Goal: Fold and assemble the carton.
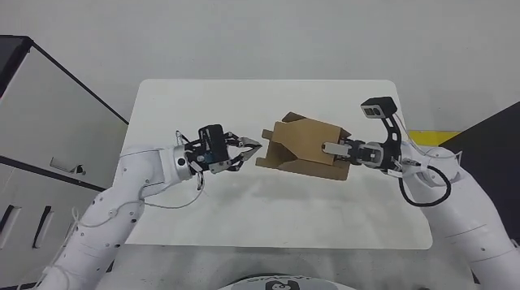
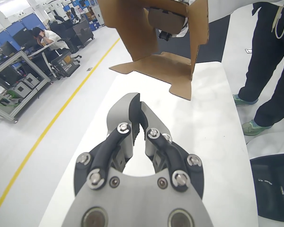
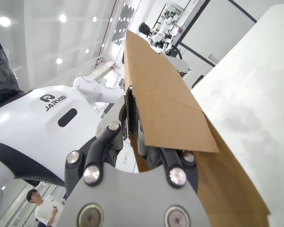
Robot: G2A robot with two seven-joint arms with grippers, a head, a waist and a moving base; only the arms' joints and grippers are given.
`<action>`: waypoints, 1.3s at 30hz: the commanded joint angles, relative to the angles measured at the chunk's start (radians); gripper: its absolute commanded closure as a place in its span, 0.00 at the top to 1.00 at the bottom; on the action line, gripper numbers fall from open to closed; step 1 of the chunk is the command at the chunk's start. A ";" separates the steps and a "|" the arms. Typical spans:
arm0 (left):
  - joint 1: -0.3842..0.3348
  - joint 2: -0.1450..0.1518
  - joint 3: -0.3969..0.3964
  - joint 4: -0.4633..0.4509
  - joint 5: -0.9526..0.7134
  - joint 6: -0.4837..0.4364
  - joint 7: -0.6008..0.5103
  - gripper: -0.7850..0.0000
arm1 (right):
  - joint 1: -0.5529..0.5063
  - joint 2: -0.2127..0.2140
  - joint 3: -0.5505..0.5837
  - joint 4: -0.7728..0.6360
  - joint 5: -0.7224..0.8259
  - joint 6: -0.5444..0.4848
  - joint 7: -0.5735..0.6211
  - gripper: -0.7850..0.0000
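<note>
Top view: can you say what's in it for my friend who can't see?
A half-folded brown carton is at the middle of a white table, flaps open. The right tool grips one end; the left tool, holding nothing, is just short of the other end.

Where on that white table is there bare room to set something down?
The table's far strip behind the carton is bare, and so is the near strip along its front edge. The middle is crowded: the left claw and right claw flank the carton.
</note>
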 commanded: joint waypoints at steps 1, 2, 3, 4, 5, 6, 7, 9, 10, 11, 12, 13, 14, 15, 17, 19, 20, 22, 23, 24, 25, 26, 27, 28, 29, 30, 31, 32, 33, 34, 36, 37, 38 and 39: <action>-0.009 -0.002 0.011 0.003 0.000 0.000 0.000 0.00 | 0.001 -0.002 0.000 0.003 -0.003 -0.001 -0.003 0.00; -0.012 -0.002 0.015 0.004 0.000 -0.001 0.000 0.00 | 0.001 -0.003 -0.001 0.004 -0.004 -0.002 -0.002 0.00; -0.015 -0.003 0.019 0.004 0.000 -0.003 0.000 0.00 | 0.001 -0.004 0.000 0.006 -0.005 -0.002 -0.003 0.00; -0.017 -0.003 0.022 0.004 0.001 -0.004 0.000 0.00 | 0.001 -0.005 0.000 0.006 -0.005 -0.002 -0.003 0.00; -0.019 -0.004 0.024 0.003 0.001 -0.004 0.000 0.00 | 0.001 -0.006 0.000 0.007 -0.007 -0.002 -0.003 0.00; -0.020 -0.004 0.026 0.003 0.000 -0.004 0.000 0.00 | 0.000 -0.007 0.000 0.008 -0.009 -0.003 -0.004 0.00; -0.022 -0.004 0.027 0.001 -0.001 -0.005 0.000 0.00 | -0.001 -0.008 0.000 0.007 -0.012 -0.002 -0.004 0.00; -0.023 -0.004 0.029 -0.001 -0.002 -0.005 -0.001 0.00 | -0.003 -0.009 0.000 0.006 -0.021 -0.001 -0.004 0.00; -0.023 -0.005 0.031 -0.003 -0.004 -0.005 0.000 0.00 | -0.004 -0.010 0.000 0.005 -0.026 0.000 -0.005 0.00; -0.023 -0.005 0.033 -0.005 -0.003 -0.005 -0.001 0.00 | -0.006 -0.011 0.000 0.003 -0.031 0.000 -0.005 0.00; -0.023 -0.005 0.036 -0.006 -0.002 -0.005 -0.001 0.00 | -0.007 -0.012 -0.001 0.001 -0.035 0.001 -0.006 0.00; -0.023 -0.005 0.039 -0.008 -0.003 -0.006 0.000 0.00 | -0.009 -0.012 -0.001 0.000 -0.039 0.002 -0.007 0.00; -0.022 -0.006 0.041 -0.009 -0.002 -0.006 -0.001 0.00 | -0.011 -0.013 -0.002 -0.002 -0.043 0.003 -0.007 0.00; -0.022 -0.006 0.043 -0.011 -0.001 -0.007 -0.002 0.00 | -0.012 -0.014 -0.002 -0.003 -0.047 0.004 -0.009 0.00; -0.021 -0.006 0.048 -0.014 0.000 -0.007 -0.003 0.00 | -0.016 -0.015 0.000 -0.005 -0.055 0.002 -0.014 0.00; -0.020 -0.006 0.051 -0.016 0.001 -0.007 -0.003 0.00 | -0.020 -0.016 0.002 -0.008 -0.063 0.004 -0.019 0.00; -0.020 -0.006 0.052 -0.017 0.002 -0.007 -0.003 0.00 | -0.022 -0.016 0.004 -0.009 -0.067 0.004 -0.022 0.00; -0.020 -0.006 0.053 -0.018 0.002 -0.006 -0.004 0.00 | -0.027 -0.017 0.007 -0.012 -0.076 0.009 -0.027 0.00; -0.020 -0.006 0.054 -0.019 0.002 -0.006 -0.005 0.00 | -0.029 -0.017 0.008 -0.013 -0.080 0.011 -0.029 0.00; -0.020 -0.007 0.055 -0.019 0.002 -0.006 -0.005 0.00 | -0.032 -0.018 0.010 -0.014 -0.084 0.013 -0.032 0.00; -0.020 -0.007 0.057 -0.019 0.001 -0.006 -0.006 0.00 | -0.034 -0.018 0.011 -0.016 -0.087 0.013 -0.034 0.00; -0.022 -0.007 0.059 -0.019 0.001 -0.005 -0.007 0.00 | -0.036 -0.019 0.012 -0.016 -0.090 0.015 -0.036 0.00; -0.023 -0.008 0.061 -0.018 0.000 -0.004 -0.009 0.00 | -0.038 -0.019 0.013 -0.018 -0.092 0.016 -0.038 0.00; -0.026 -0.008 0.065 -0.018 -0.001 -0.003 -0.011 0.00 | -0.040 -0.019 0.014 -0.018 -0.095 0.016 -0.039 0.00; -0.029 -0.009 0.068 -0.017 -0.001 -0.003 -0.014 0.00 | -0.042 -0.020 0.016 -0.019 -0.097 0.016 -0.041 0.00; -0.032 -0.010 0.071 -0.017 -0.002 -0.001 -0.018 0.00 | -0.044 -0.020 0.016 -0.019 -0.099 0.018 -0.042 0.00; -0.037 -0.011 0.075 -0.018 -0.002 0.000 -0.021 0.00 | -0.045 -0.021 0.017 -0.021 -0.101 0.019 -0.042 0.00; -0.040 -0.011 0.079 -0.017 -0.002 0.003 -0.024 0.00 | -0.046 -0.021 0.017 -0.021 -0.103 0.019 -0.043 0.00; -0.044 -0.012 0.083 -0.016 -0.004 0.005 -0.027 0.00 | -0.048 -0.022 0.018 -0.022 -0.103 0.019 -0.044 0.00; -0.048 -0.013 0.087 -0.016 -0.006 0.006 -0.030 0.00 | -0.049 -0.022 0.019 -0.022 -0.102 0.018 -0.045 0.00; -0.056 -0.015 0.093 -0.014 -0.009 0.009 -0.034 0.00 | -0.052 -0.023 0.021 -0.021 -0.103 0.018 -0.046 0.00; -0.060 -0.016 0.097 -0.015 -0.010 0.010 -0.035 0.00 | -0.053 -0.024 0.022 -0.020 -0.103 0.018 -0.045 0.00; -0.064 -0.017 0.101 -0.014 -0.011 0.010 -0.036 0.00 | -0.054 -0.024 0.023 -0.019 -0.103 0.017 -0.045 0.00; -0.067 -0.018 0.105 -0.014 -0.012 0.009 -0.037 0.00 | -0.055 -0.025 0.024 -0.019 -0.102 0.018 -0.045 0.00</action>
